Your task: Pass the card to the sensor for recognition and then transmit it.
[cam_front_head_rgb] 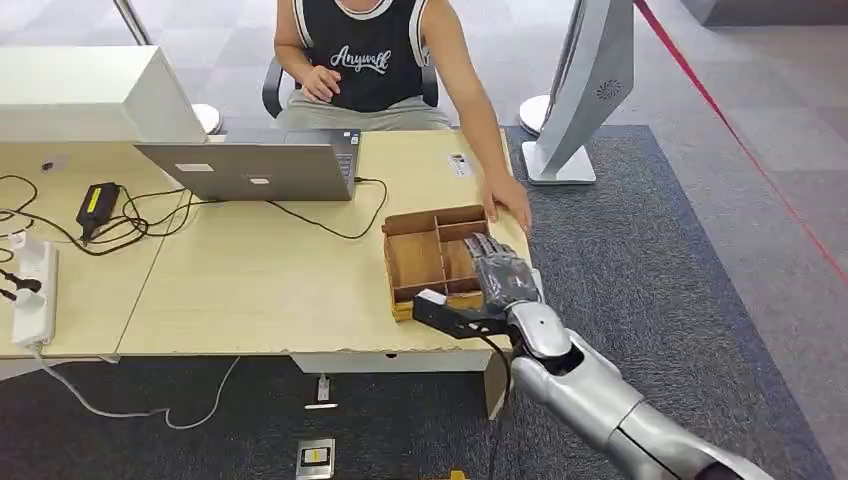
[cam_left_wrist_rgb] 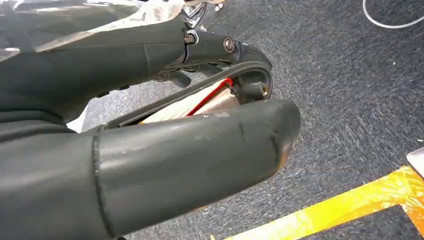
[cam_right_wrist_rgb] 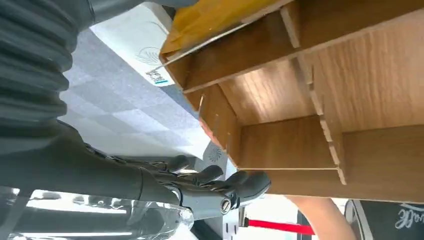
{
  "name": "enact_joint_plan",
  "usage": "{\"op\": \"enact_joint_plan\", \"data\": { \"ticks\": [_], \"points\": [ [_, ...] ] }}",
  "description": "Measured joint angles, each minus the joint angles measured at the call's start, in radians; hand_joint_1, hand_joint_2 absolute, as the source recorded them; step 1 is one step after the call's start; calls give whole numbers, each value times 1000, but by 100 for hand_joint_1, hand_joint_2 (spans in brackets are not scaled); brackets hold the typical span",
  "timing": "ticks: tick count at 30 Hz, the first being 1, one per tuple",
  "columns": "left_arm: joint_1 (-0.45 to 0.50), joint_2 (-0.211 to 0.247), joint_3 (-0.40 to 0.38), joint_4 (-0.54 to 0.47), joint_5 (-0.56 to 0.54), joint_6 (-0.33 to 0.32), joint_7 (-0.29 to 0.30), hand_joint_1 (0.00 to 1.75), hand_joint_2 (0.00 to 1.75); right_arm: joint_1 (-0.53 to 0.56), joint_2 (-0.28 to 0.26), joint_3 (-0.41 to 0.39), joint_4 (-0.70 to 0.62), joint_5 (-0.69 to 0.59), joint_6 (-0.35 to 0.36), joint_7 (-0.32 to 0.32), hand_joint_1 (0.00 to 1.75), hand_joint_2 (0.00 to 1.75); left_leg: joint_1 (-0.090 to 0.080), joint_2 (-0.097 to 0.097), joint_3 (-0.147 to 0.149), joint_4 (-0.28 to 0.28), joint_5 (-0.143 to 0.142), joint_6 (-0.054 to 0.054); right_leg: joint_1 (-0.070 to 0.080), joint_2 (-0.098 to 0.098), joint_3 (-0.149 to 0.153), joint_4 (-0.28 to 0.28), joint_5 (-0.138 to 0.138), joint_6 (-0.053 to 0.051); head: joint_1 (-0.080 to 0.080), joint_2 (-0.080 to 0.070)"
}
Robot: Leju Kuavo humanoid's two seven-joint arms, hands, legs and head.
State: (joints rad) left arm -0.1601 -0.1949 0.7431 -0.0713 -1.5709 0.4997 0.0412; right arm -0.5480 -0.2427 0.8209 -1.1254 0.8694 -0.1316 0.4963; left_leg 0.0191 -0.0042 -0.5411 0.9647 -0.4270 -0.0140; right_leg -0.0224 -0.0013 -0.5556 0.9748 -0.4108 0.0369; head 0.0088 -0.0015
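Note:
A wooden box (cam_front_head_rgb: pixel 432 258) with several compartments stands at the desk's right end. My right hand (cam_front_head_rgb: pixel 500 268) hovers over its right side, fingers stretched forward and apart, holding nothing. In the right wrist view the fingers (cam_right_wrist_rgb: pixel 220 182) lie loosely curved just off the box (cam_right_wrist_rgb: pixel 300 100), whose visible compartments are bare wood. My left hand (cam_left_wrist_rgb: pixel 165 130) hangs over the carpet, thumb and fingers lying long and close together. Something pale with a red edge (cam_left_wrist_rgb: pixel 200 102) shows in the gap between them; I cannot tell what it is.
A person sits behind the desk with one hand (cam_front_head_rgb: pixel 510 200) on the desktop just behind the box. A small white tag (cam_front_head_rgb: pixel 460 165), a laptop (cam_front_head_rgb: pixel 255 165), cables and a power strip (cam_front_head_rgb: pixel 30 290) lie on the desk. A white stand (cam_front_head_rgb: pixel 585 100) rises at the right.

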Motion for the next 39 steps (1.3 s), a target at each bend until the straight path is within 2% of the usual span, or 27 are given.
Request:
{"op": "enact_joint_plan", "data": {
  "ticks": [16, 34, 35, 36, 37, 39],
  "points": [
    [-1, 0, -2, -2, 0, -2, 0, 0, 0, -24, 24, 11, 70, -14, -10, 0, 0, 175, 0, 0, 0, 0, 0, 0, 0, 0, 0, 0, 0, 0, 0, 0],
    [0, 0, -2, -2, 0, 3, -3, 0, 0, -31, 24, 14, 110, -26, -12, 0, 0, 175, 0, 0, 0, 0, 0, 0, 0, 0, 0, 0, 0, 0, 0, 0],
    [0, 0, -2, -2, 0, 3, -3, 0, 0, -31, 24, 14, 111, -26, -12, 0, 5, 175, 0, 0, 0, 0, 0, 0, 0, 0, 0, 0, 0, 0, 0, 0],
    [0, 0, -2, -2, 0, 5, -3, 0, 0, -31, 24, 14, 113, -27, -12, 0, 66, 175, 0, 0, 0, 0, 0, 0, 0, 0, 0, 0, 0, 0, 0, 0],
    [0, 0, -2, -2, 0, 6, -4, 0, 0, -31, 24, 14, 114, -27, -12, 0, 157, 175, 0, 0, 0, 0, 0, 0, 0, 0, 0, 0, 0, 0, 0, 0],
    [1, 0, -2, -2, 0, 12, -6, 0, 0, -31, 24, 14, 114, -27, -13, 0, 155, 175, 0, 0, 0, 0, 0, 0, 0, 0, 0, 0, 0, 0, 0, 0]
  ]
}}
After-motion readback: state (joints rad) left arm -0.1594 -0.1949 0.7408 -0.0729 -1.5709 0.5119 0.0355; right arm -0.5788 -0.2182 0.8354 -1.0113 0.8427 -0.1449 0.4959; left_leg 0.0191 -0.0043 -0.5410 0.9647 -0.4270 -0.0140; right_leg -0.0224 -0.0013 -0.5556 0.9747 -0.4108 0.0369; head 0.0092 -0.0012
